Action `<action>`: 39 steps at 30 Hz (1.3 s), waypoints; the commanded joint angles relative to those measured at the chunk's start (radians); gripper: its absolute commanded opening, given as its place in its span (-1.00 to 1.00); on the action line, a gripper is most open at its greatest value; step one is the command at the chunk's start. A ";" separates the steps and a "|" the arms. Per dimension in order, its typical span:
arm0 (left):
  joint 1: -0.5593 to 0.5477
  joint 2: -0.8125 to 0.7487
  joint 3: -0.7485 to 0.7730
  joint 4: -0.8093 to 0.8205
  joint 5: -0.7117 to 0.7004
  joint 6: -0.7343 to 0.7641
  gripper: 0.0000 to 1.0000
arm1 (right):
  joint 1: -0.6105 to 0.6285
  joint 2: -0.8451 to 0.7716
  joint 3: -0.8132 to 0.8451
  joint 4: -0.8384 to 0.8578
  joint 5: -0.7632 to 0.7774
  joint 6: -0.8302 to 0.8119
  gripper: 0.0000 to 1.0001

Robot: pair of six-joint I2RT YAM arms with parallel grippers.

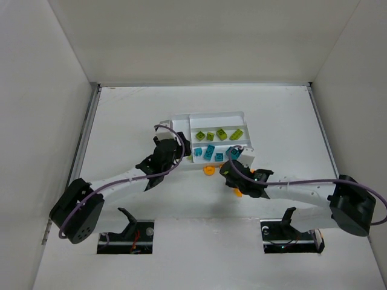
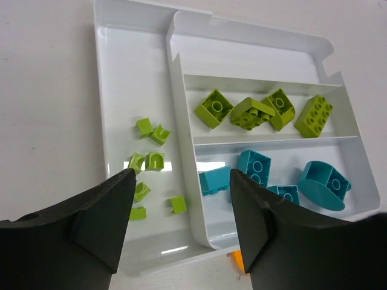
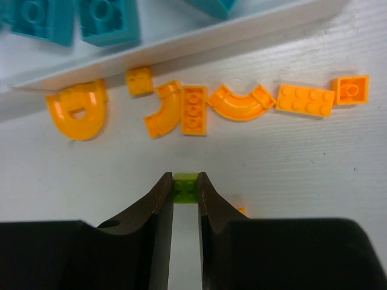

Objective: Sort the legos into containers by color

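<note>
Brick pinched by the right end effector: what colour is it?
Lime green; the brick shows best in the right wrist view.

A white tray (image 1: 208, 119) lies on the table (image 1: 130, 121), with green bricks (image 1: 222, 135) in one long section and teal bricks (image 1: 209, 152) in the next one nearer. The left gripper (image 1: 181, 148) hangs over the tray's left end. The right gripper (image 1: 232, 168) is just beside its near edge, close to an orange piece (image 1: 209, 170).
</note>
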 commanded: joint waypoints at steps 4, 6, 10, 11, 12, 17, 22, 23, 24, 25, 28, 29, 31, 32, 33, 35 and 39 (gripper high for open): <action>0.030 -0.147 -0.098 0.016 -0.025 -0.064 0.40 | 0.013 0.019 0.191 0.123 -0.054 -0.160 -0.71; 0.038 -0.199 -0.125 0.010 -0.025 -0.070 0.44 | 0.012 0.086 0.260 0.195 -0.088 -0.207 -0.70; 0.038 -0.306 -0.182 -0.003 -0.029 -0.070 0.30 | -0.013 0.272 0.414 0.301 -0.132 -0.289 -0.68; 0.038 -0.331 -0.194 -0.009 -0.029 -0.070 0.23 | -0.016 0.306 0.448 0.309 -0.139 -0.300 -0.68; 0.035 -0.355 -0.203 -0.019 -0.028 -0.069 0.17 | -0.017 0.340 0.477 0.321 -0.142 -0.308 -0.67; -0.002 -0.484 -0.280 -0.058 -0.028 -0.060 -0.02 | -0.050 0.479 0.595 0.347 -0.154 -0.340 -0.62; -0.048 -0.550 -0.320 -0.108 -0.017 -0.058 -0.12 | -0.059 0.522 0.637 0.355 -0.156 -0.337 -0.19; -0.069 -0.555 -0.329 -0.105 -0.021 -0.055 -0.14 | -0.059 0.516 0.634 0.364 -0.153 -0.337 -0.06; -0.086 -0.554 -0.332 -0.101 -0.028 -0.054 -0.15 | -0.059 0.510 0.629 0.367 -0.153 -0.337 -0.02; -0.103 -0.544 -0.329 -0.099 -0.032 -0.054 -0.16 | -0.062 0.500 0.626 0.369 -0.153 -0.337 0.00; -0.163 -0.492 -0.316 -0.070 -0.038 -0.037 -0.18 | -0.077 0.455 0.594 0.369 -0.146 -0.333 -0.02; -0.187 -0.468 -0.312 -0.049 -0.043 -0.032 -0.18 | -0.079 0.426 0.569 0.369 -0.136 -0.328 -0.08; -0.229 -0.387 -0.285 -0.011 -0.052 -0.020 -0.15 | -0.077 0.351 0.497 0.370 -0.097 -0.314 -0.25; -0.250 -0.341 -0.262 -0.001 -0.052 -0.017 -0.12 | -0.076 0.310 0.454 0.370 -0.079 -0.311 -0.36; -0.281 -0.280 -0.230 0.003 -0.052 -0.011 -0.08 | -0.076 0.255 0.395 0.369 -0.059 -0.307 -0.48; -0.327 -0.183 -0.182 0.014 -0.072 -0.006 -0.04 | -0.076 0.169 0.292 0.355 -0.030 -0.279 -0.57; -0.373 -0.017 -0.096 0.023 -0.117 -0.018 -0.06 | -0.070 -0.006 0.117 0.298 -0.005 -0.175 -0.57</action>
